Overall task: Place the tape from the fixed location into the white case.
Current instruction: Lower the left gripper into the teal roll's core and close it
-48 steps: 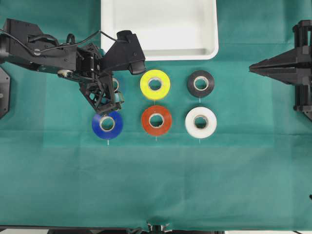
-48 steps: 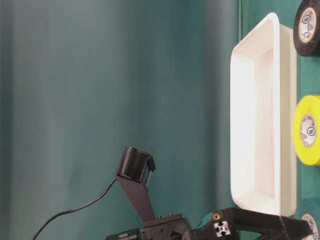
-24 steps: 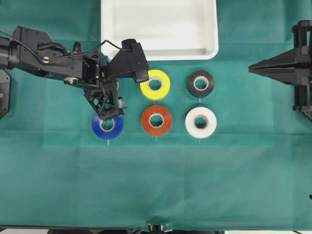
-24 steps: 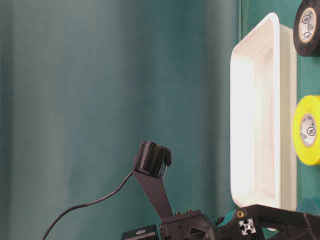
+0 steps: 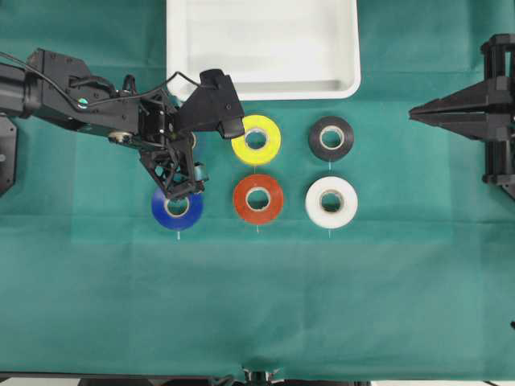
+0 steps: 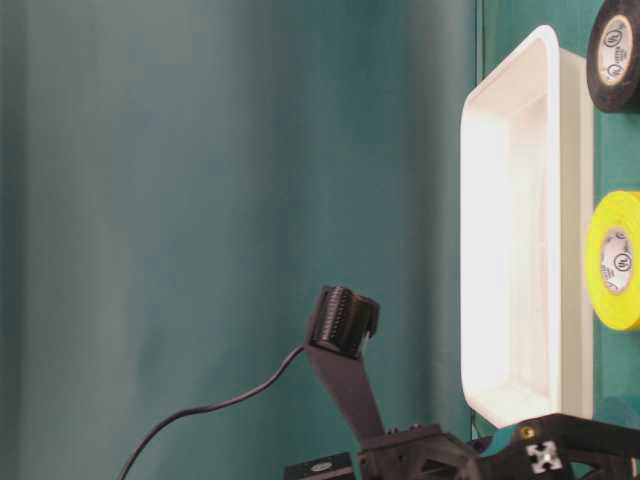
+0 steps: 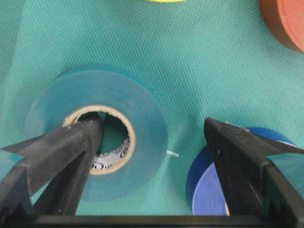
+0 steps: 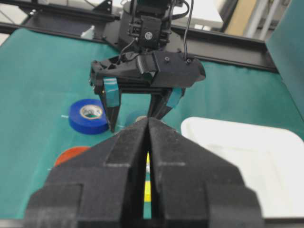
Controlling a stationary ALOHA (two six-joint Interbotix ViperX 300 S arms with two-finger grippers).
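The teal tape (image 7: 142,137) lies flat on the cloth, with its pale core facing up. My left gripper (image 7: 152,137) is open and straddles the roll's right wall. One finger (image 7: 71,147) reaches into the core; the other (image 7: 237,156) stands outside, clear of the roll and over the royal-blue roll (image 7: 209,190). In the overhead view the left gripper (image 5: 183,173) hides the teal tape. The white case (image 5: 261,87) lies at the top centre and holds nothing. My right gripper (image 5: 414,112) is shut and empty at the far right.
Other rolls lie in two rows: yellow (image 5: 256,139), black (image 5: 331,137), red (image 5: 258,198), white (image 5: 331,202) and royal-blue (image 5: 177,206). The yellow roll lies just right of the left gripper. The case's near rim (image 6: 510,220) is close behind the arm.
My left gripper has shifted a little to the right and settled over the teal roll. The right arm has not moved.
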